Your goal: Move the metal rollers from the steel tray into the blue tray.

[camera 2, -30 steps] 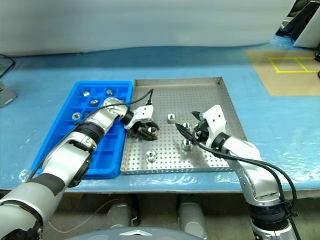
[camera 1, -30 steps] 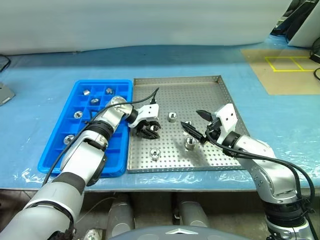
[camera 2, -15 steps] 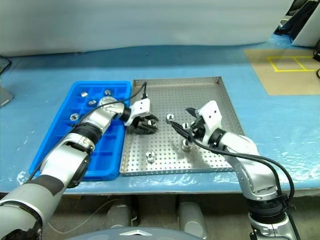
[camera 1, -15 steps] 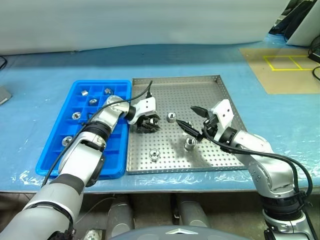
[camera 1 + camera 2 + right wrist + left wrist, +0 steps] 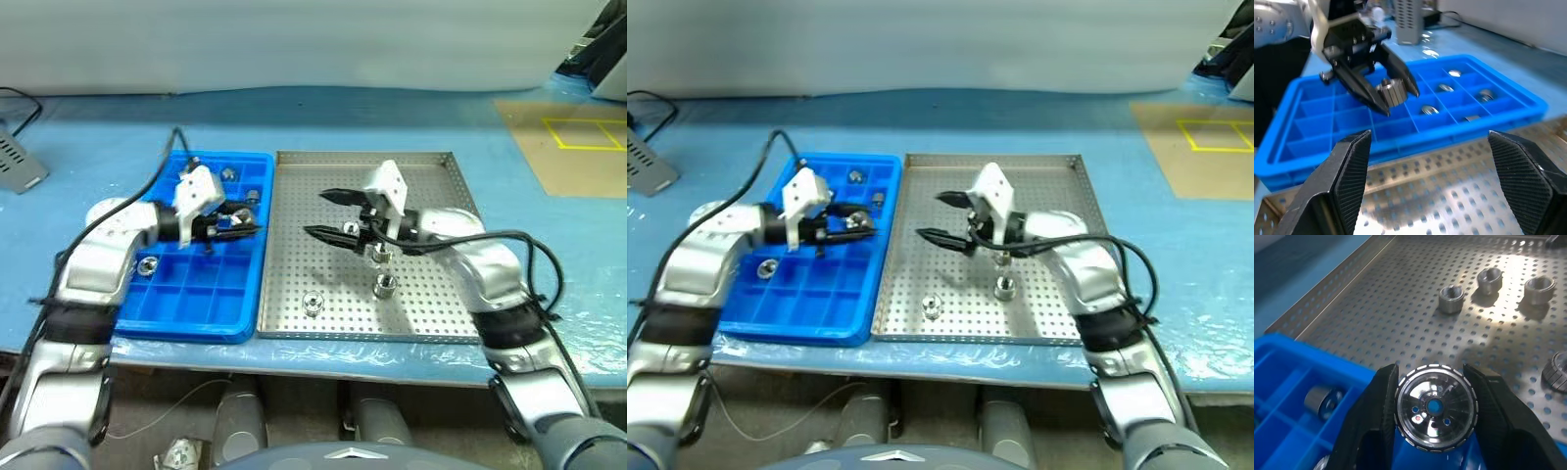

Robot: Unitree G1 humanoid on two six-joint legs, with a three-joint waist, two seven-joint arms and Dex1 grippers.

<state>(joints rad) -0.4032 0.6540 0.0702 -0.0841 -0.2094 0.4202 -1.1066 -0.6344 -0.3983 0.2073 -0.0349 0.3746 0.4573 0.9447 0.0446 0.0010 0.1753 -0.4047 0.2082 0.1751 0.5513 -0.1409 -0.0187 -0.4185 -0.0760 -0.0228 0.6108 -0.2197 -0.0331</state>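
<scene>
My left gripper (image 5: 238,223) hovers over the blue tray (image 5: 186,328), shut on a metal roller (image 5: 1436,411) with its ribbed rim between the two fingers. The tray's compartments hold other rollers, such as one (image 5: 228,174) at the far end and another (image 5: 149,264) on the left side. My right gripper (image 5: 325,215) is open and empty above the middle of the steel tray (image 5: 431,186), pointing towards the blue tray. Several rollers stand on the perforated floor, among them one (image 5: 313,304) near the front and one (image 5: 385,286) beside it.
Both trays lie side by side on a pale blue table covering. A grey device (image 5: 20,168) sits at the far left. A tan mat with yellow tape (image 5: 573,147) lies at the far right. A black cable loops above my left wrist.
My left gripper has carried the roller leftward off the steel tray and up over the blue tray. My right gripper, still open, swung left and rose over the steel tray. The view has also shifted.
</scene>
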